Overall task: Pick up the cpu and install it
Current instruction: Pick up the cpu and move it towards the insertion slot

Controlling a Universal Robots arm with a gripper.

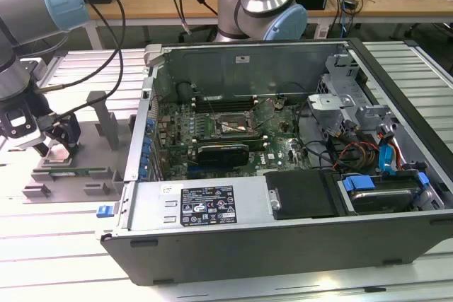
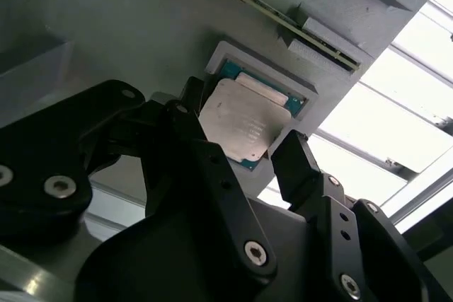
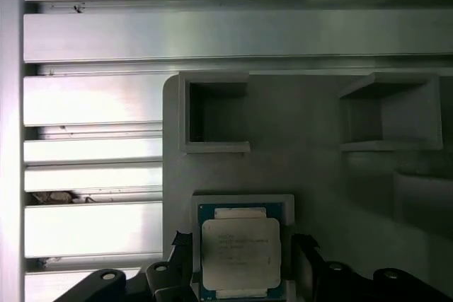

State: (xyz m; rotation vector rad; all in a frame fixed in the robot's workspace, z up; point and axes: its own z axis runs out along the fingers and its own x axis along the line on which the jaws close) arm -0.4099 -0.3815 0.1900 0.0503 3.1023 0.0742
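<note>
- Two risks stand out from here, both judgement calls.
- Risk one: the pincer (image 2: 244, 139) closes off-centre or skewed to the cpu (image 2: 244, 126). The chip is thin and flat, so only its edges give grip. Uneven contact could tip it in its pocket or let it slip out once raised.
- Risk two: the fingertips (image 3: 306, 252) snag the raised pocket wall of the grey holder (image 3: 318, 160) instead of the chip. Both wrist views show the fingers close to that wall. Can't tell whether they clear it.
- Knock-on: a tilted or loosely held chip would meet the socket (image 1: 230, 126) crooked. That socket sits inside the computer case (image 1: 283, 259), well apart from the pincer, so a weak grip has a long carry in which to fail.
- Pincer state: fingers spread, one on each side of the cpu, nothing pinched.
- First wrist view shows a gap between each finger and the chip's edge. In the second wrist view one finger looks just beside the edge, contact not certain.
- Cpu location: flat in the holder's square pocket, metal top up, directly between the fingertips, not lifted.
- Exterior view: pincer (image 1: 60, 148) sits low over the holder.
- Long green stick (image 1: 81, 170) lies in a slot of the same holder, near the pincer, not touched.
</note>
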